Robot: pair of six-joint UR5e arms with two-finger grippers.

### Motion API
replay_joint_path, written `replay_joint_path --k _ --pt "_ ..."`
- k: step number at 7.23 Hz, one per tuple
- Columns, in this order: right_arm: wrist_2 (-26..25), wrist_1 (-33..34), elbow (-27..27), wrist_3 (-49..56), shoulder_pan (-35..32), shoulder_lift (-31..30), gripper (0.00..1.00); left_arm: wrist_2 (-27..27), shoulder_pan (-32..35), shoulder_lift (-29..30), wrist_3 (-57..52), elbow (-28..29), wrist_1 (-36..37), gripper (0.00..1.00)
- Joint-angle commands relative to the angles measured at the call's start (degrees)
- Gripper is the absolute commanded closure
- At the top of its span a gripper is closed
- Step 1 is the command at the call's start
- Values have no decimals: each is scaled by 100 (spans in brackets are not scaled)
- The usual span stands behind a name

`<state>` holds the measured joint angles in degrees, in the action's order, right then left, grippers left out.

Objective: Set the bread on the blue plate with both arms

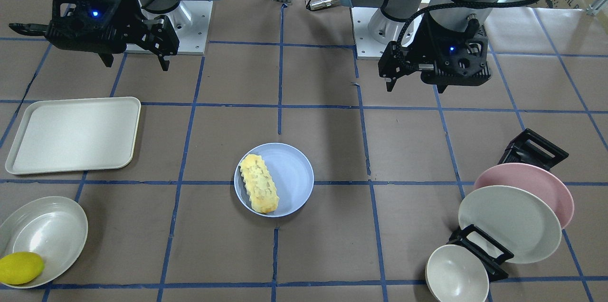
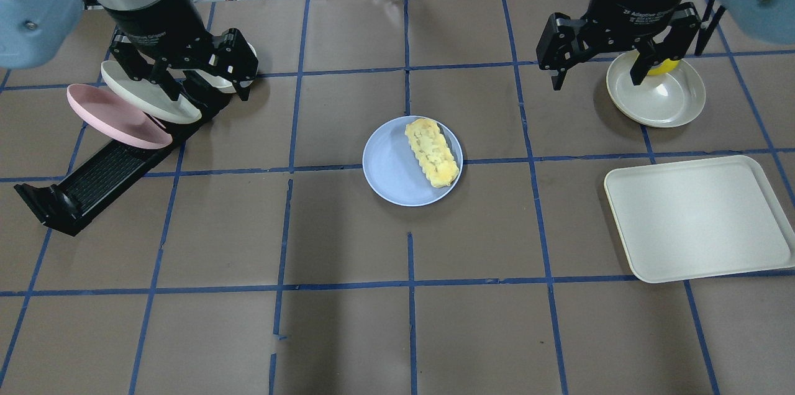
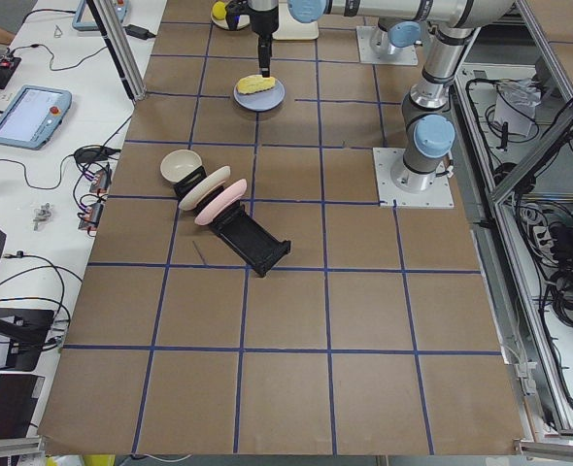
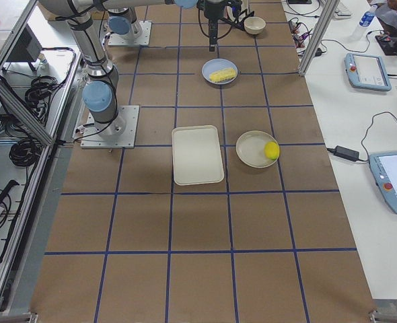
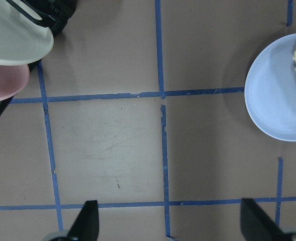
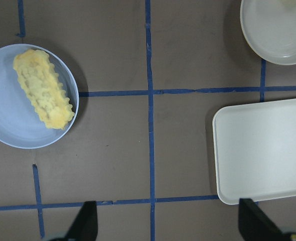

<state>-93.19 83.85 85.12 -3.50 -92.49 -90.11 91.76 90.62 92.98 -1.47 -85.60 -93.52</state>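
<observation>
The bread (image 1: 259,183) lies pale bumpy side up on the blue plate (image 1: 295,174) at the table's middle, toward one side of it. It also shows in the overhead view (image 2: 433,151) on the plate (image 2: 391,165). My left gripper (image 2: 208,90) is open and empty, raised over the dish rack area, well left of the plate. My right gripper (image 2: 596,79) is open and empty, raised to the plate's right near the lemon's dish. The right wrist view shows the bread (image 6: 41,88) whole on the plate (image 6: 7,118). The left wrist view shows part of the plate and of the bread.
A black dish rack (image 2: 93,184) holds a pink plate (image 2: 115,115) and an off-white plate (image 2: 149,97) on the robot's left. A small bowl (image 1: 456,273) stands by it. An off-white tray (image 2: 695,218) and a dish (image 2: 658,97) with a lemon (image 1: 21,268) lie on the right.
</observation>
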Motion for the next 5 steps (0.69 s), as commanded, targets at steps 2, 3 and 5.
replay_joint_path --k 2,3,5 --pt "-15 -70 -31 -10 -5 -6 0 0 0 -16 -2 -1 1 0" --pt "-15 -70 -31 -10 3 -6 0 -9 0 -43 -20 -9 1 0" --pt "-15 -70 -13 -19 -5 -6 0 -9 105 -69 -90 -27 1 0"
